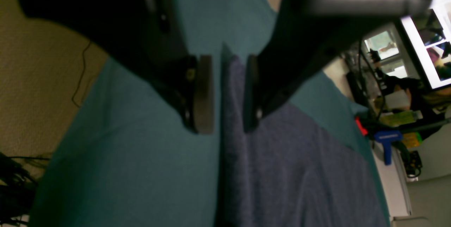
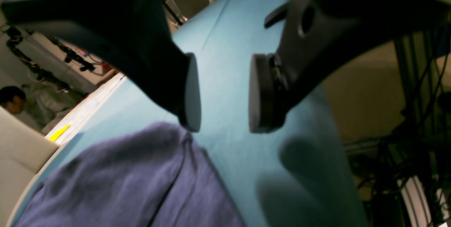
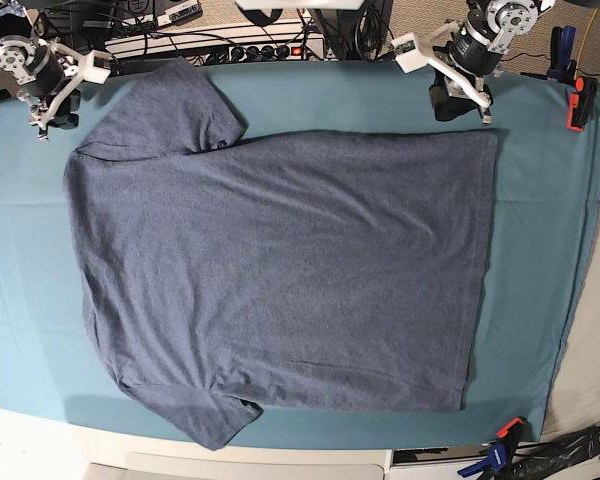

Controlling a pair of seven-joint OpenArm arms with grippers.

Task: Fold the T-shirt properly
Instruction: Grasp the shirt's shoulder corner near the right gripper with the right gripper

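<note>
Both grippers hang above the far edge of the surface, one at each end of the T-shirt. Seen from the base view, the left gripper (image 3: 467, 105) is on that view's right, just over the shirt's hem corner, and the right gripper (image 3: 52, 118) is on that view's left, just off the shoulder near the sleeve.

From the left wrist view, the left gripper (image 1: 229, 96) has its pads parted, with the edge of the T-shirt (image 1: 289, 170) running up into the gap between them (the cloth does not look pinched, and light shows on the near side of it). From the right wrist view, the right gripper (image 2: 223, 93) stands with its jaws apart and nothing but teal cloth (image 2: 225, 43) between them; a rounded fold of the T-shirt (image 2: 134, 177) lies just below one pad, whether touching it I cannot tell.

The T-shirt (image 3: 280, 270) lies spread flat on the teal cloth (image 3: 535, 260), plain side up, with the neck end toward the base view's left and the hem toward its right. One short sleeve points to the far edge, the other to the near edge. A few soft wrinkles cross the body. Red and blue clamps (image 3: 577, 100) hold the cloth at the corners.
</note>
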